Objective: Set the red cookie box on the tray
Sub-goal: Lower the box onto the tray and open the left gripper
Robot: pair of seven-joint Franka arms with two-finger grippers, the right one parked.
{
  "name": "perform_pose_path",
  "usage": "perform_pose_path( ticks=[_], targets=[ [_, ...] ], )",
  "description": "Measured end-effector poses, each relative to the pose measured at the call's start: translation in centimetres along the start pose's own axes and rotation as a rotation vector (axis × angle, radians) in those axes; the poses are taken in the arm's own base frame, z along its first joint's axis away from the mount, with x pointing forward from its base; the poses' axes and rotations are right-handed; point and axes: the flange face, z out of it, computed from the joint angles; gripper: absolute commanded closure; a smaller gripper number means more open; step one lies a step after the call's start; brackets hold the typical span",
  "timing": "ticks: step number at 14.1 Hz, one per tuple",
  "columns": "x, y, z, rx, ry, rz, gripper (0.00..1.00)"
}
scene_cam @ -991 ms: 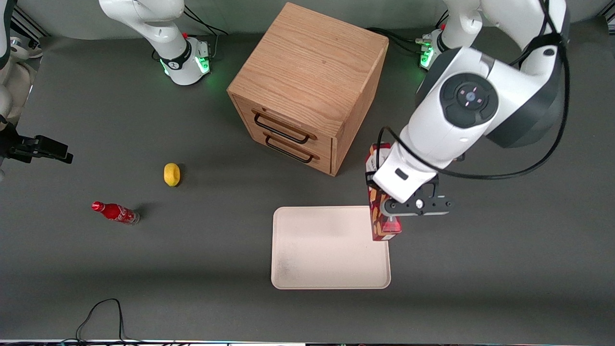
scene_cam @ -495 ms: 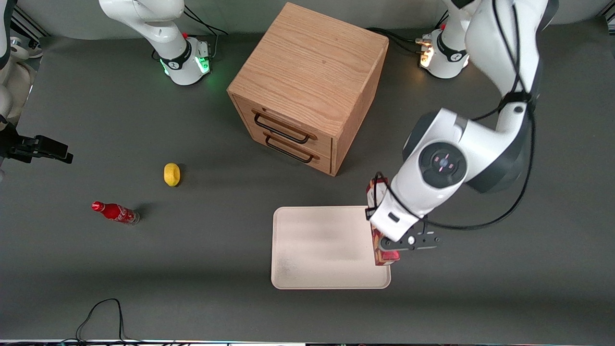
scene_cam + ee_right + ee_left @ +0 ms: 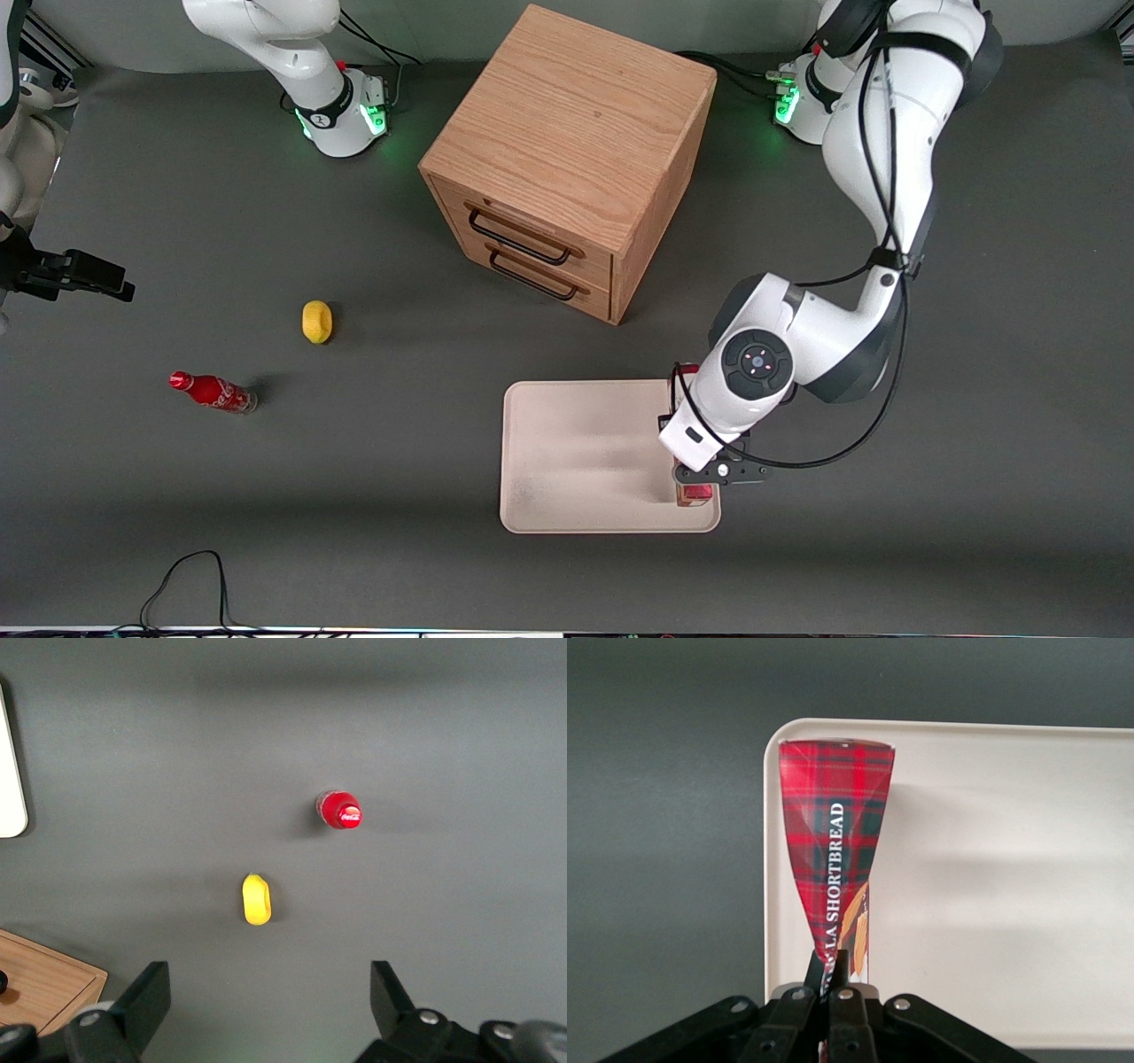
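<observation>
Wrist view: the gripper fingers are clamping the red cookie box, lowering it just inside the tray edge.

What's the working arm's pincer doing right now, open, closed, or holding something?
Left pincer: shut on the red cookie box, holding it over the tray at the edge toward the working arm's end of the table.

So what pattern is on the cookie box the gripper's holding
Red tartan plaid with dark green stripes on the red cookie box, held by the gripper; clearest in the left wrist view.
</observation>
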Motion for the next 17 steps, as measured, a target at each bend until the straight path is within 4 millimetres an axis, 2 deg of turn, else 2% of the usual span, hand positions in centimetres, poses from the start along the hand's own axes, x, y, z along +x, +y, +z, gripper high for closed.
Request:
perform_pose_path(
  ticks=[3,6,7,8,9,10,15,17],
  targets=[
    [0.1,-0.1,2.5,0.003,0.005,0.025,1.00],
    [0.4,-0.5,3.7,0.005,0.015,0.026,1.00],
    [0.5,-0.6,3.8,0.006,0.015,0.026,0.92],
    [0.5,-0.6,3.7,0.006,0.017,0.026,0.32],
    [0.5,-0.6,3.7,0.006,0.018,0.025,0.11],
    [0.6,-0.7,3.7,0.008,0.018,0.024,0.00],
    [0.8,-0.8,3.3,0.004,0.028,-0.013,0.00],
    [1.2,-0.8,1.7,0.000,0.043,-0.070,0.00]
  ],
)
